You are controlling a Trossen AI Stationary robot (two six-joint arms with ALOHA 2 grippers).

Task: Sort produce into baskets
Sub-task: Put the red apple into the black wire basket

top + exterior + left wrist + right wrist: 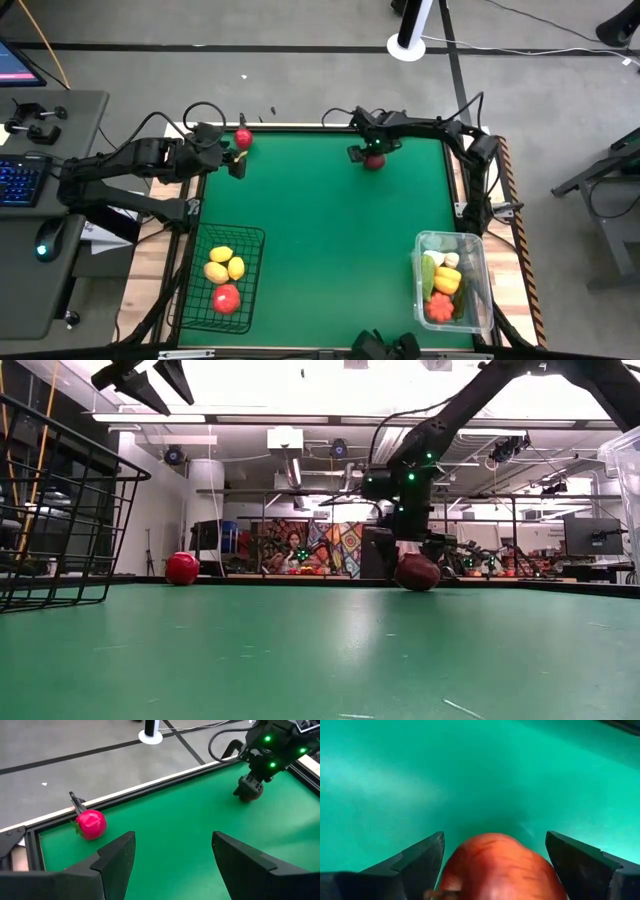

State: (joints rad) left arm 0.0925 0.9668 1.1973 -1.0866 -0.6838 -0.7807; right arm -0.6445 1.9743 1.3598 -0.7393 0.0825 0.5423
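A dark red fruit (374,163) rests on the green mat near the far edge. My right gripper (495,838) points down over it, open, with one finger on either side of the fruit (500,867) and a gap showing at each. A bright red fruit (91,824) lies in the far left corner. My left gripper (172,860) hovers open above the mat, just nearer than that fruit. The black wire basket (252,236) at the near left holds yellow and red produce. The clear plastic basket (484,262) at the near right holds orange, green and white produce.
A raised dark rim (300,127) runs along the table's far edge, right behind both fruits. A small black clamp (76,801) sticks up beside the bright red fruit. The middle of the green mat (330,230) lies bare between the baskets.
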